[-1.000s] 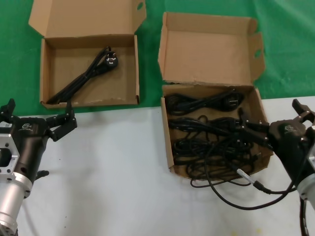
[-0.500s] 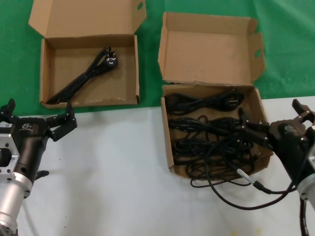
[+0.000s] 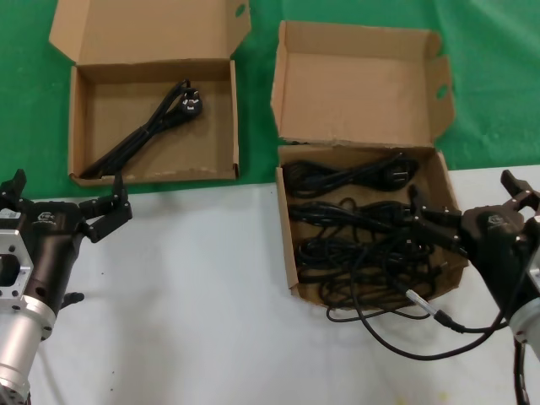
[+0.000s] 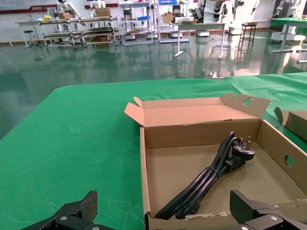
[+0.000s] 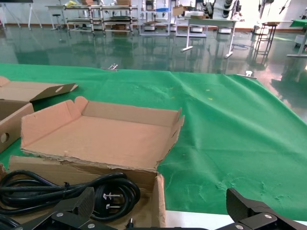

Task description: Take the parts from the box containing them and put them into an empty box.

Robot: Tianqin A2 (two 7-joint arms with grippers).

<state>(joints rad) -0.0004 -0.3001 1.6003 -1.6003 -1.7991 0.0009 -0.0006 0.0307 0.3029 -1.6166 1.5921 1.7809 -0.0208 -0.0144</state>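
The squarer cardboard box [image 3: 285,240] with its tall lid [image 3: 359,84] stands right of centre and holds several black power cords [image 3: 354,228]. One cord [image 3: 405,333] spills over its front edge onto the white table. My right gripper [image 3: 462,191] is open at the box's right front corner, one finger above the cords. In the right wrist view the gripper [image 5: 160,203] straddles the box's corner, with a coiled cord and plug [image 5: 103,194] in view. The wider box [image 3: 211,148] at the back left holds one cord [image 3: 152,126]. My left gripper [image 3: 66,196] is open and empty, in front of that box. In the left wrist view the gripper [image 4: 163,211] faces that cord [image 4: 211,172].
Both boxes sit at the border of the green cloth [image 3: 25,110] and the white table top [image 3: 194,295]. The wide box's flat lid [image 3: 143,29] lies open behind it. The squarer box's side [image 4: 293,122] shows at the edge of the left wrist view.
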